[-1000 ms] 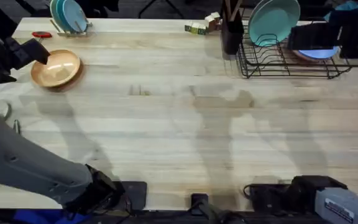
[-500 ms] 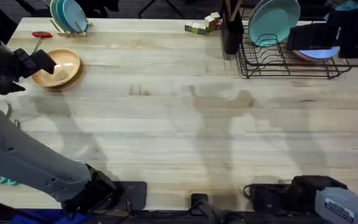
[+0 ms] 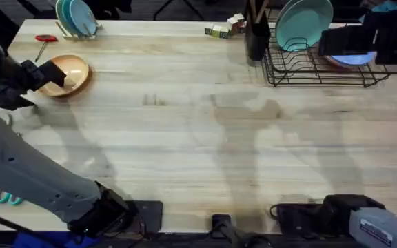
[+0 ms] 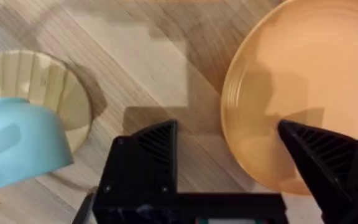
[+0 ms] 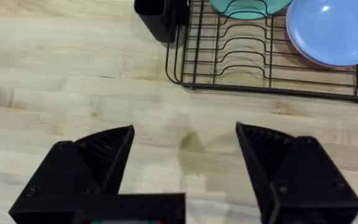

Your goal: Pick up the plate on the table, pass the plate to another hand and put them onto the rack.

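Observation:
The orange plate [image 3: 67, 74] lies flat near the far left of the table [image 3: 198, 138]. My left gripper [image 3: 48, 74] is at its left edge and open. In the left wrist view the plate [image 4: 309, 81] has its rim between my fingers: one finger [image 4: 157, 140] is over bare wood and the other is over the plate's inside. My right gripper [image 3: 347, 41] hovers by the black wire rack [image 3: 322, 69] at the far right. In the right wrist view it [image 5: 185, 155] is open and holds nothing, with the rack [image 5: 260, 68] ahead of it.
The rack holds an upright teal plate [image 3: 302, 21] and a light blue plate [image 5: 337, 31]; a black utensil holder [image 3: 257, 31] stands at its left end. A wooden holder with teal plates [image 3: 74, 17] is at the far left. A light blue bowl [image 4: 17, 143] sits near the left gripper.
My left gripper has moved a little toward the near side along the plate's left edge and settled over its rim. The plate and the right arm have not moved.

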Tool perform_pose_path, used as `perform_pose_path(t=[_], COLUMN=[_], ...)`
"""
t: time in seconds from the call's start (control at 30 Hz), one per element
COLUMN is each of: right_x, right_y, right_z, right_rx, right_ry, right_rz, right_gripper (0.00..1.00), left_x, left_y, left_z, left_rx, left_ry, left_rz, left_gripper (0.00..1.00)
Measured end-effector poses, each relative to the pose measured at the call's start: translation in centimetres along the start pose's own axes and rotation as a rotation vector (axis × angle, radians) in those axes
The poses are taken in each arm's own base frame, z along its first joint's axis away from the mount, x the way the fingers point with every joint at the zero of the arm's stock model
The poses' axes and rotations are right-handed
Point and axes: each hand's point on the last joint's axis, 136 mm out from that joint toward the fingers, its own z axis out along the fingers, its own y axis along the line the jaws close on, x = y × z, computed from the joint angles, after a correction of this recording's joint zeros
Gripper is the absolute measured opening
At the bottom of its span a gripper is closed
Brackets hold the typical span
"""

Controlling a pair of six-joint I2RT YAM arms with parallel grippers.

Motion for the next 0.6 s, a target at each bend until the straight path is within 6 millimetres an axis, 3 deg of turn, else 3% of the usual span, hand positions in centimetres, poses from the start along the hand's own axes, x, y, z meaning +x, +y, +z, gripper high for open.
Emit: perform_pose_path(t=[0.2,0.37,0.4,0.47,0.6], right_x=[0.0,0.0,0.0,-0.01,0.0], right_y=[0.0,0.0,0.0,0.0,0.0], right_z=[0.01,0.01,0.0,0.0,0.0], right_rx=[0.0,0.0,0.0,0.0,0.0], right_ry=[0.0,0.0,0.0,0.0,0.0], right_rz=[0.0,0.0,0.0,0.0,0.0], right_gripper=[0.993,0.993,0.993,0.993,0.993], left_x=[0.0,0.02,0.02,-0.01,-0.14], left_y=[0.01,-0.14,-0.16,-0.18,0.2], left_z=[-0.01,-0.01,-0.01,-0.02,-0.06], left_rx=[0.0,0.006,0.007,0.008,-0.003], left_ry=[0.0,0.001,0.001,0.0,-0.003], left_rz=[0.0,-0.002,-0.005,-0.006,-0.012], left_gripper=[0.99,0.833,0.771,0.5,0.288])
